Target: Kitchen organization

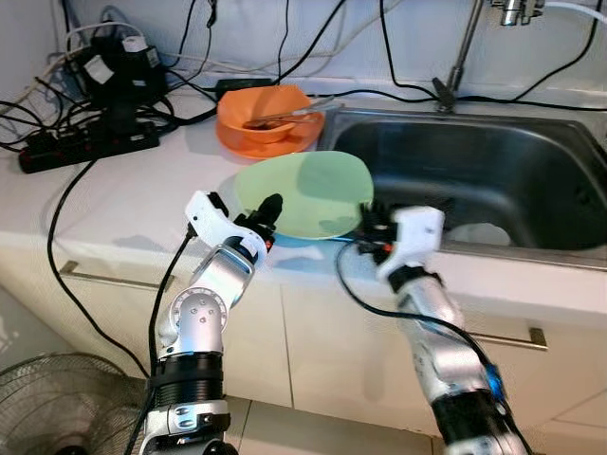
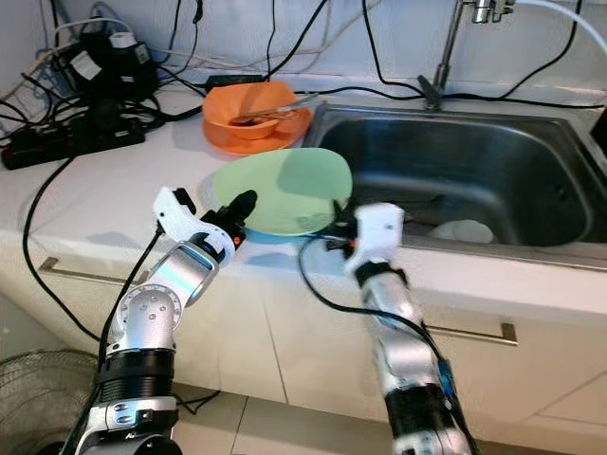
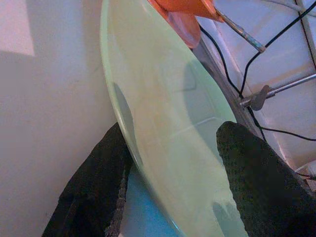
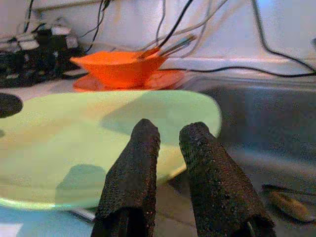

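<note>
Plate status: pale green plate (image 1: 303,194) is held tilted above the white countertop (image 1: 123,194) by the left gripper, just left of the steel sink (image 1: 474,161), with something light blue under it at the near edge, can't tell what. Behind it, orange bowl (image 1: 268,116) on an orange plate (image 1: 308,138), utensils resting in the bowl.

Left gripper (image 1: 266,216) is at the plate's near-left rim. Wrist view shows the two fingers (image 3: 94,192) spread wide, straddling the rim, one below and one over the top face; they already hold the plate. Straddle is an edge pinch, sensible since a flat plate offers no other grab point.

Right gripper (image 1: 372,227) is at the plate's near-right edge by the sink lip. Its fingers (image 4: 133,168) are nearly together with a narrow gap, holding nothing, tips pointing over the rim. It's moving, not bracing the plate, which left already holds.

Power strip and cable tangle (image 1: 85,123) sit well clear at back left. Faucet (image 1: 465,47) behind the sink.

Risk: smooth rim could slip out of a shallow pinch.
</note>
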Robot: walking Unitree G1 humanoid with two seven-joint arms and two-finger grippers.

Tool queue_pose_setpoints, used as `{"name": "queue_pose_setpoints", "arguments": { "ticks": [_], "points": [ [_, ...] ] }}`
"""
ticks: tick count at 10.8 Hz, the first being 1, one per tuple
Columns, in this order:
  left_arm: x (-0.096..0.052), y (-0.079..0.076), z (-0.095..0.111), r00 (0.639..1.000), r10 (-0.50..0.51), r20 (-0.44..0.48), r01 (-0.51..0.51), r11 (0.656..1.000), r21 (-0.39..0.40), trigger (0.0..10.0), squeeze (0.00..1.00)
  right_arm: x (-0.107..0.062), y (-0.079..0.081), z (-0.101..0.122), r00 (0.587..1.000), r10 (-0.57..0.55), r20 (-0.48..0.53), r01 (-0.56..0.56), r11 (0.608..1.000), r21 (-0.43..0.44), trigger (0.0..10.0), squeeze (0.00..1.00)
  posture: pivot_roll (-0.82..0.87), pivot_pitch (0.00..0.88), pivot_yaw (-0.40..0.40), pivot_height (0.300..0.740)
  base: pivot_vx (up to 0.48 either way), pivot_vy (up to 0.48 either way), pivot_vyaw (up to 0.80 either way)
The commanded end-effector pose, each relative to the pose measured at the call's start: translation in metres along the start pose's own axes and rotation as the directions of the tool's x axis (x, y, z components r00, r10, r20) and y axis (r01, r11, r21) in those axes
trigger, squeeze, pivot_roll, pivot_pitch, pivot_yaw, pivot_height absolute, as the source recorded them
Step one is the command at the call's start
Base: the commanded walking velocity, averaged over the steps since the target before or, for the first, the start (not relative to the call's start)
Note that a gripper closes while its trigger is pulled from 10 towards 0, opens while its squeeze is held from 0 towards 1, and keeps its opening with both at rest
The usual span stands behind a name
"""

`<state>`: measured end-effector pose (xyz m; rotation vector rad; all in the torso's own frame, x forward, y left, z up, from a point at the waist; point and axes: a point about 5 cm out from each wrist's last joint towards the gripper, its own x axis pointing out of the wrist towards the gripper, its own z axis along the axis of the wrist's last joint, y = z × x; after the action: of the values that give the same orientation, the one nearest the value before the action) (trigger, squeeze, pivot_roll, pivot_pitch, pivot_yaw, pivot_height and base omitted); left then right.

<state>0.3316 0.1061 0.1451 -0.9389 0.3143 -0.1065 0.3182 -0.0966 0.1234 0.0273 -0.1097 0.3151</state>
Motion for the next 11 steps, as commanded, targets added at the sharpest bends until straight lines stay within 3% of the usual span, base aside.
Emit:
{"name": "queue_pose_setpoints", "arguments": {
  "ticks": [1, 3, 7, 11],
  "points": [
    [-0.001, 0.015, -0.01, 0.996, 0.074, -0.044, -0.074, 0.997, 0.012, 10.0, 0.0, 0.006, 0.006, -0.002, 0.999, 0.018, -0.043, -0.021, 0.998, -0.059, 10.0, 0.0, 0.05, 0.007, 0.055, 0.74, 0.0, 0.0, 0.0],
    [-0.002, 0.014, -0.006, 0.997, 0.075, -0.025, -0.074, 0.997, 0.028, 10.0, 0.0, 0.02, 0.002, 0.014, 0.999, 0.002, -0.053, -0.012, 0.981, -0.194, 10.0, 0.0, 0.05, 0.007, 0.05, 0.74, 0.0, 0.0, 0.0],
    [-0.003, 0.009, -0.002, 0.998, 0.06, -0.01, -0.06, 0.998, 0.031, 10.0, 0.0, 0.031, 0.003, 0.025, 0.998, -0.004, -0.069, -0.008, 0.985, -0.172, 10.0, 0.0, 0.05, 0.003, 0.046, 0.74, 0.0, 0.0, 0.0],
    [-0.004, 0.012, -0.003, 0.997, 0.07, -0.013, -0.069, 0.997, 0.039, 10.0, 0.0, 0.035, -0.031, 0.061, 0.987, -0.152, 0.055, 0.16, 0.971, -0.178, 10.0, 0.0, 0.05, 0.007, 0.044, 0.74, 0.0, 0.0, 0.0]
  ]
}}
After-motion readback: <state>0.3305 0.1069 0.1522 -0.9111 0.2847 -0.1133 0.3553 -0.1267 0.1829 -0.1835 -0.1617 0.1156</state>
